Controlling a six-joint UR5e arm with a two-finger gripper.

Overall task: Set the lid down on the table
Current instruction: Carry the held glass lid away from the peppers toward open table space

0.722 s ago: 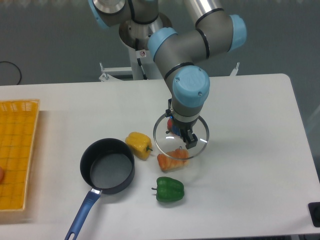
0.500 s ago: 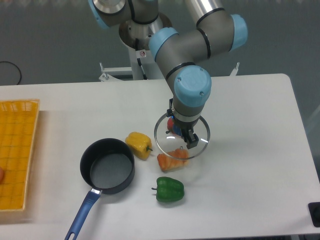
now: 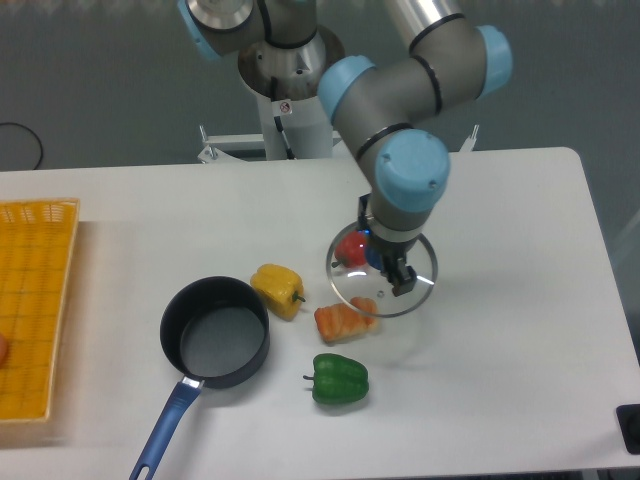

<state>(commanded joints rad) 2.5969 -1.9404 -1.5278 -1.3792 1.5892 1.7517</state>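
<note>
Pincer pointing straight down from the arm's blue-capped wrist, its fingers closed on the small blue knob at the centre of the lid. That glass disc with its thin silver rim sits roughly level under the wrist; it hangs well above the white bench. A red object shows through the glass at its far left, and the lid's near-left rim overlaps the orange bread roll lying on the bench.

Left of that, a yellow pepper lies just beside the dark saucepan, whose blue handle runs toward the near edge. A green pepper sits nearer the front, apart from the others. At the far left edge a yellow gridded tray rests on the bench.

The bench surface is smooth and white with a rounded far right corner; the stretch right of the lid, out to the right edge, is bare. Behind the bench the arm's base stands against a grey wall.
</note>
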